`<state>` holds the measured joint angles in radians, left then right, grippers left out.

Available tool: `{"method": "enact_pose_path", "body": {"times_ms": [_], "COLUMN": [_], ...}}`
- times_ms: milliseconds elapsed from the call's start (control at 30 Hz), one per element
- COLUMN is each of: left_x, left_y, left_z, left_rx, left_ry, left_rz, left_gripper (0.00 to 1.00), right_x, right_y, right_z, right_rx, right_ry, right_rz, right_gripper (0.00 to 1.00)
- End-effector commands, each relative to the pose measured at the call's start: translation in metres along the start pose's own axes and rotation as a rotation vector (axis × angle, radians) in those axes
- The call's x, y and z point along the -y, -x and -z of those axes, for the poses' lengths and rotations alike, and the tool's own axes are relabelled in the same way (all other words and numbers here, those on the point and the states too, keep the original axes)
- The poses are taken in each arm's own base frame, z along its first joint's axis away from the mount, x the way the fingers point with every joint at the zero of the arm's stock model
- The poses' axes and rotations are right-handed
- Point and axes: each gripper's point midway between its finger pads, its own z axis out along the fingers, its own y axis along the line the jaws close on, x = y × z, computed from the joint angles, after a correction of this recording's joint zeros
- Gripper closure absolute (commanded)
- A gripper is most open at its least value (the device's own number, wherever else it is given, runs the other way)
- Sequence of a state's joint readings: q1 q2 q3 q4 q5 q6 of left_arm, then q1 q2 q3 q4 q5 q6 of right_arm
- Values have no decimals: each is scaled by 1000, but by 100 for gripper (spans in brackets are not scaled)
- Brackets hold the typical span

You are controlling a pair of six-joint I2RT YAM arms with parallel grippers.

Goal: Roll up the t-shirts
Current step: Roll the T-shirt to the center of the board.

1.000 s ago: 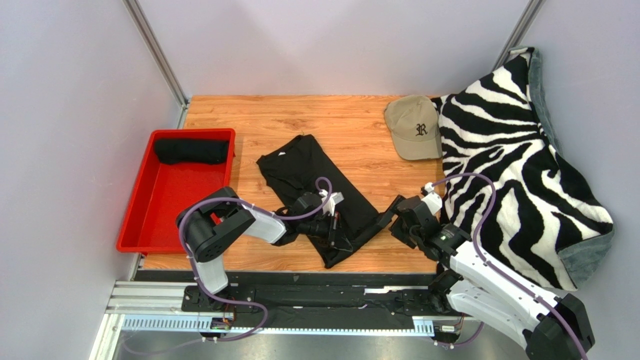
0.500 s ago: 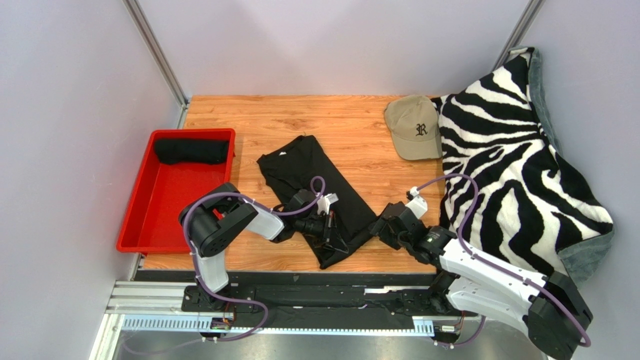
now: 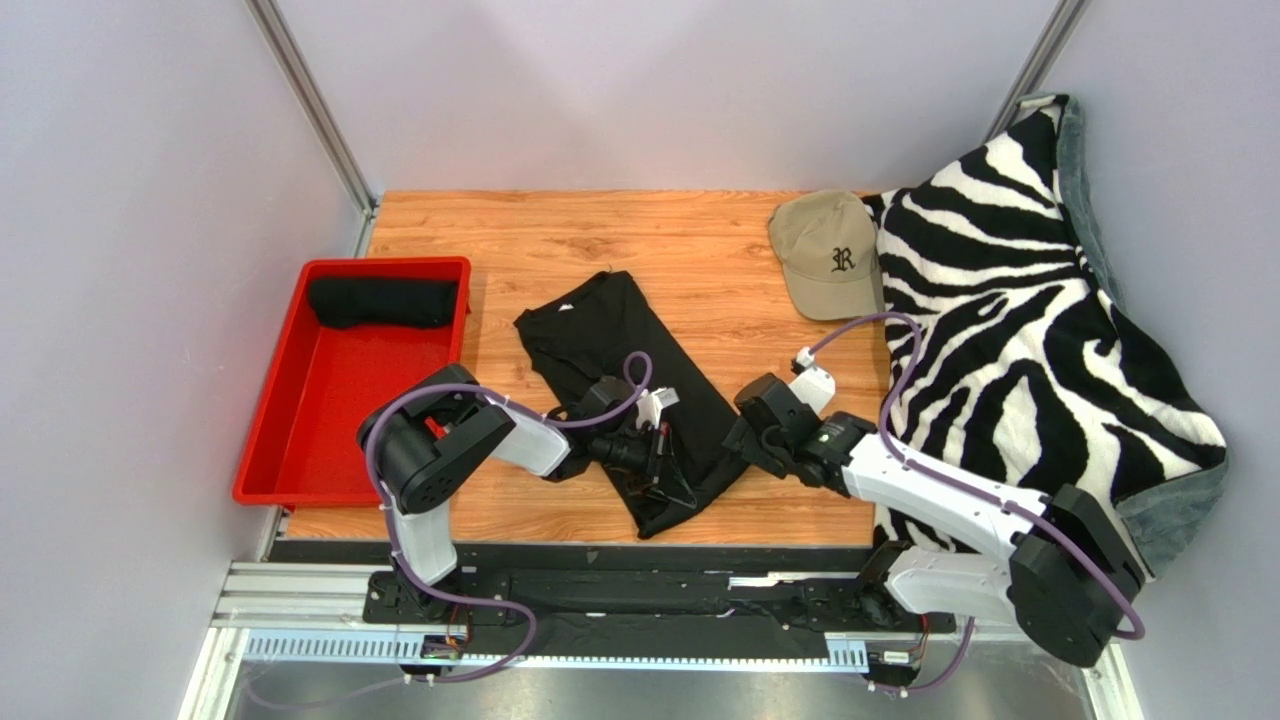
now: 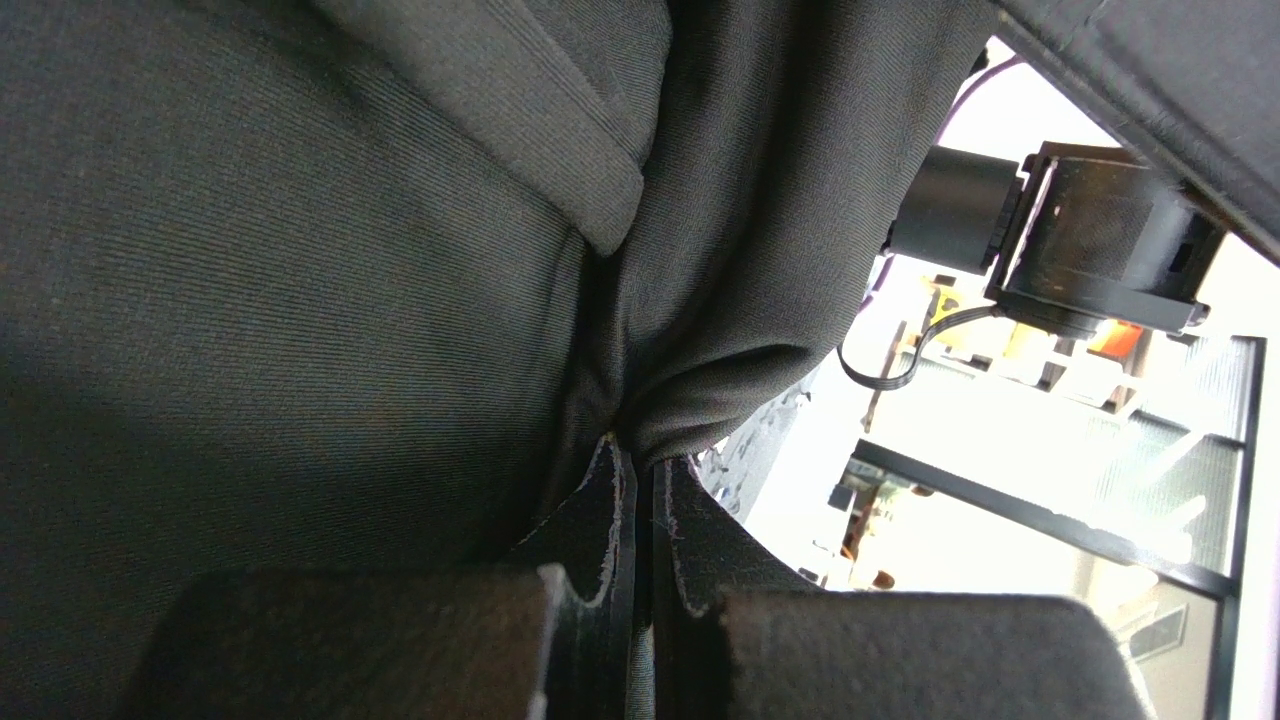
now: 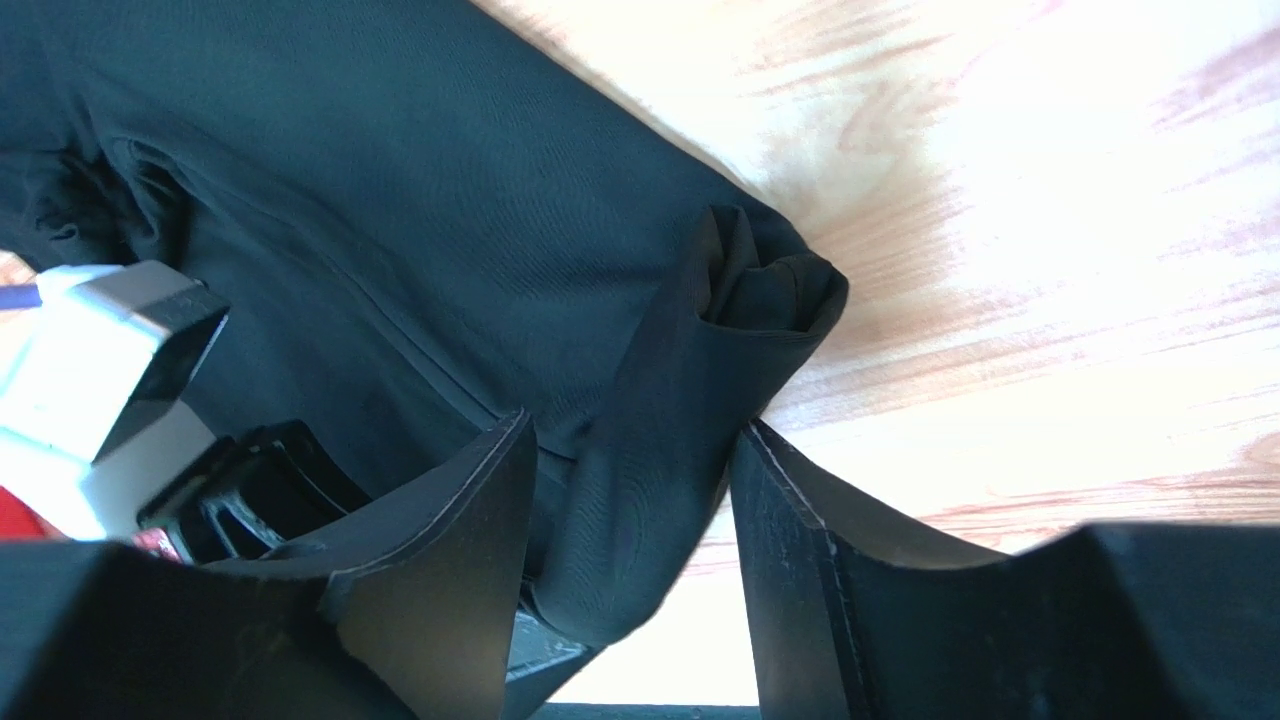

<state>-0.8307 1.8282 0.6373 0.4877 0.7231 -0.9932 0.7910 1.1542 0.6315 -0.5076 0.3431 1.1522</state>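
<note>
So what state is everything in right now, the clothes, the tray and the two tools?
Black shirt: folded long, lying on the table, near end pinched.
Left tool: shut on the black shirt.
Right tool: jaws either side of the shirt's bunched edge, grip unclear.
Rolled shirt: rolled up, lying in the red tray.
Cap: right way up, untouched.
Blanket: draped, rumpled.

The t-shirt (image 3: 601, 338) is looking like soft, matt black cloth. The table (image 3: 706, 255) is showing smooth wood with lines. The tray (image 3: 323, 405) is shining like red plastic. The striped blanket (image 3: 1022, 300) is looking fluffy.
</note>
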Motion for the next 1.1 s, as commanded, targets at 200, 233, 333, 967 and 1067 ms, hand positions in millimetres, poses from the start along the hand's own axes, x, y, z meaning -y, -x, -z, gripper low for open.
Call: {"method": "enact_pose_path", "body": {"times_ms": [200, 233, 333, 967, 1067], "left_x": [-10, -10, -9, 15, 22], "left_y": [-4, -5, -2, 25, 26], "left_z": [0, 0, 1, 32, 37], "left_rx": [-36, -37, -31, 165, 205], "left_ry": [42, 46, 50, 130, 177], "left_rz": [-23, -23, -44, -311, -401], "left_gripper": [100, 100, 100, 65, 63], "right_x": [8, 12, 17, 61, 71], "right_y": [-2, -1, 0, 2, -1], "right_z": [-12, -12, -13, -13, -14], "right_rx": [-59, -68, -105, -352, -372], "right_ry": [-149, -173, -222, -665, -740], "right_rz": [64, 77, 110, 275, 284], "right_gripper": [49, 50, 59, 100, 100]}}
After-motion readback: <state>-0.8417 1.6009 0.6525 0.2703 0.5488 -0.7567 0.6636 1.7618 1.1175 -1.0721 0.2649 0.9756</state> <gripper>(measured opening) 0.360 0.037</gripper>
